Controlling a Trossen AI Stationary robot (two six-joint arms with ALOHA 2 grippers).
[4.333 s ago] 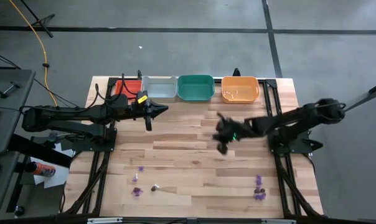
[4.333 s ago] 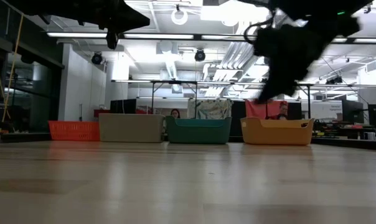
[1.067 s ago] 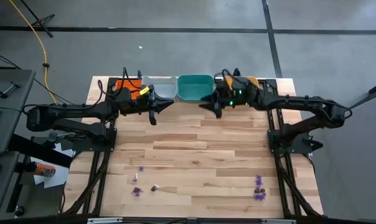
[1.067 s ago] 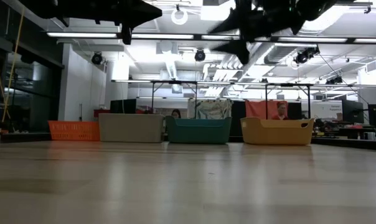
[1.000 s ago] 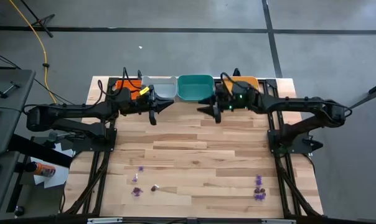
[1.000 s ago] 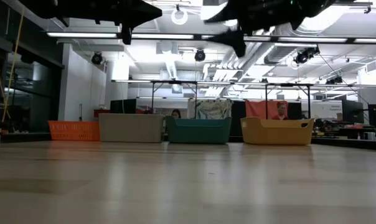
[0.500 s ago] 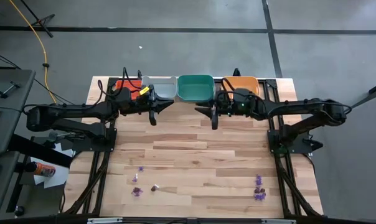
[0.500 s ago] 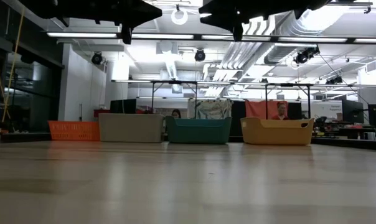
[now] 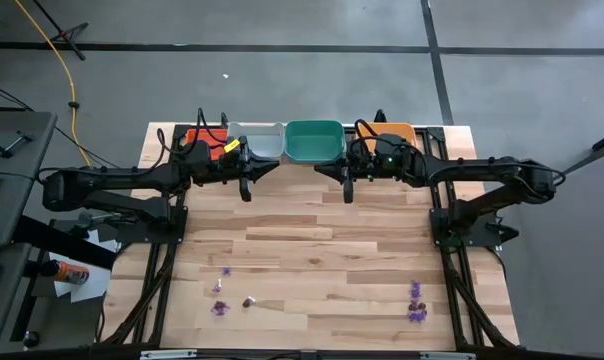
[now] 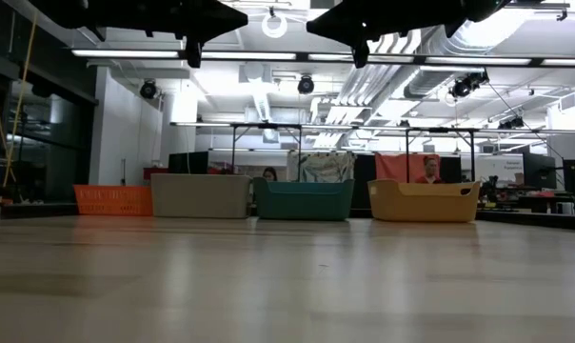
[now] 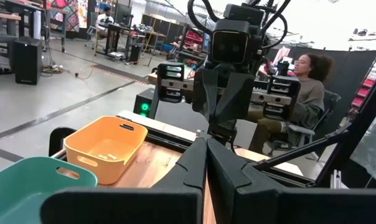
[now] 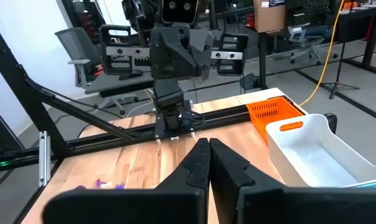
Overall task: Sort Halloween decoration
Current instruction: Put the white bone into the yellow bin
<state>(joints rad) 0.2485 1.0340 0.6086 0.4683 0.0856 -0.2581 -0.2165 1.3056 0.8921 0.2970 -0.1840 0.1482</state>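
Right gripper (image 9: pixel 348 186): moved from frame centre up to the upper middle, now below the green tray (image 9: pixel 314 141) and left of the orange tray (image 9: pixel 406 130); fingers, spread a second ago, now closed.
Left arm: shifted slightly.

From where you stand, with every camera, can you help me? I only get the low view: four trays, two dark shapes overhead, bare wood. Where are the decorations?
Observer: Two clusters on the table's near part: purple trinkets on the left arm's side, more purple trinkets on the right's.
Operator: Are the arms carrying any?
Observer: No. The left gripper and right gripper are shut on nothing, hanging beside the trays.
Operator: Anything sorted yet?
Observer: The orange tray holds a few pale bits.
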